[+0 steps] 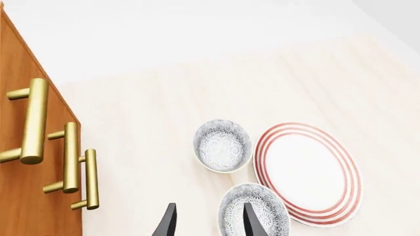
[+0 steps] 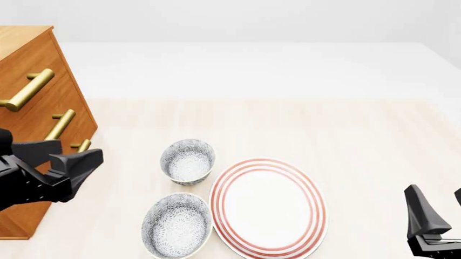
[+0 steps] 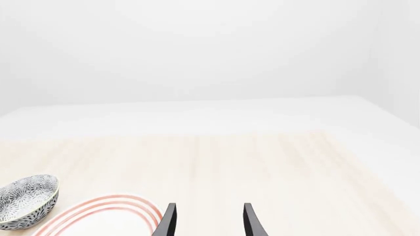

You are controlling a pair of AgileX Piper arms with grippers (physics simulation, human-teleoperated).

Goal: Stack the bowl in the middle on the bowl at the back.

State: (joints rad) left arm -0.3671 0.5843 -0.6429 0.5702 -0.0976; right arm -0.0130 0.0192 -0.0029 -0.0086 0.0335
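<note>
Your two bowls sat untouched on the pale tabletop, both hard by the red-ringed plate, which serves here as the landmark. The back bowl, the narrower and deeper of the pair with its patterned wall showing, stood just beyond the plate's far left edge. The middle bowl, wider and shallower, lay just beside the plate's left rim, nearer to you, close to touching it. The two bowls were close together but apart, neither stacked on the other.

Your left tool hung in the air well to the left of the plate, in front of the wooden drawer chest with its brass handles; its fingers were spread and gripped nothing. In its wrist view one finger overlapped the middle bowl's rim, though the front view put the tool clear of it.

Your right tool waited low, well to the right of the plate, released, its fingers parted over bare wood, with only the plate's rim and one bowl at the edge of its view.
</note>
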